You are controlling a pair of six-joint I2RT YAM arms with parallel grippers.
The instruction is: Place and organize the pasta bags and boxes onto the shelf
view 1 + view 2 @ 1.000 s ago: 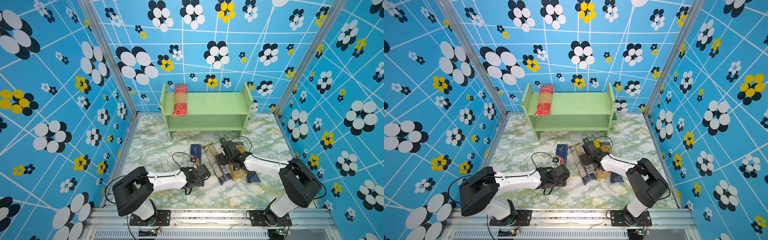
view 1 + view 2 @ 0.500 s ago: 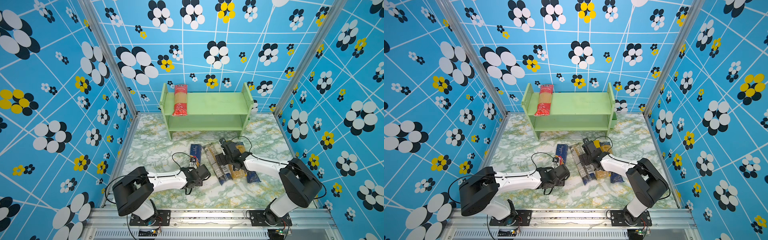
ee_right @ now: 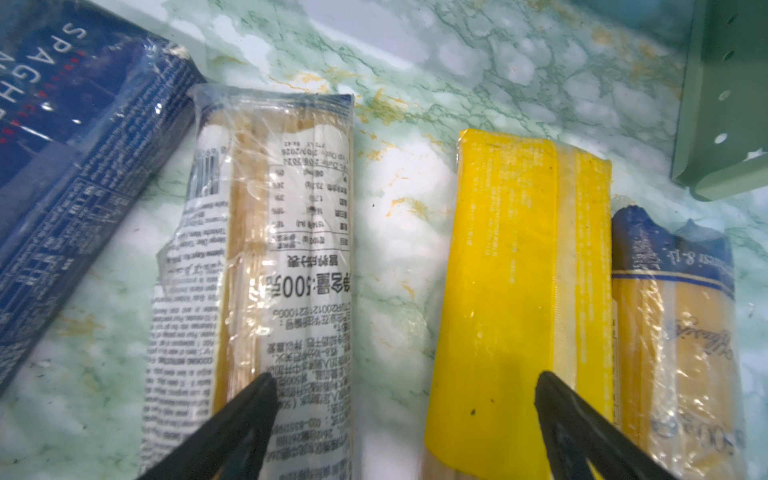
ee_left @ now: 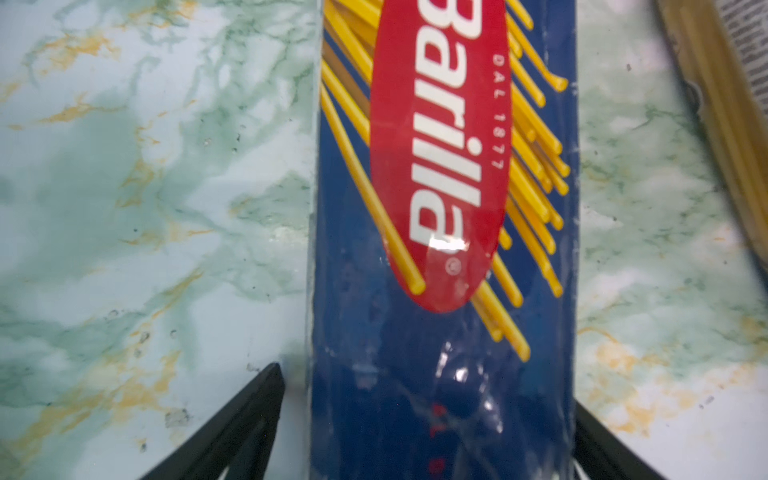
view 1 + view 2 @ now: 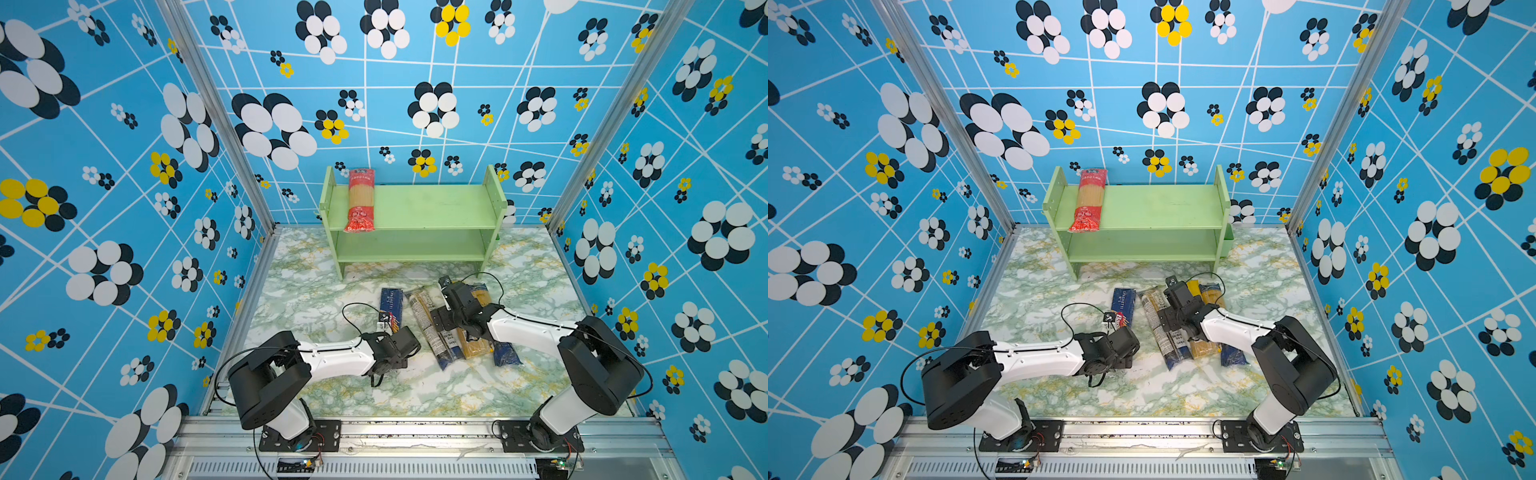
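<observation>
Pale green, the shelf [image 5: 415, 208] stood at the back of the marble table [image 5: 415, 386] with 1 red bag [image 5: 360, 199] lying on its top tier near the left end. We saw the left gripper [image 4: 426, 388] low over the dark blue box [image 4: 436, 166], which lay flat on the table in front of the shelf, jaws spread to either side of it, 1 finger [image 4: 253, 411] just clear of its edge. The right gripper [image 3: 403, 376] hung with jaws spread wide, holding nothing, over the gap between the white-label pack [image 3: 282, 249] and the yellow pack [image 3: 498, 270], a blue-ended clear bag [image 3: 681, 332] just beside the latter.
</observation>
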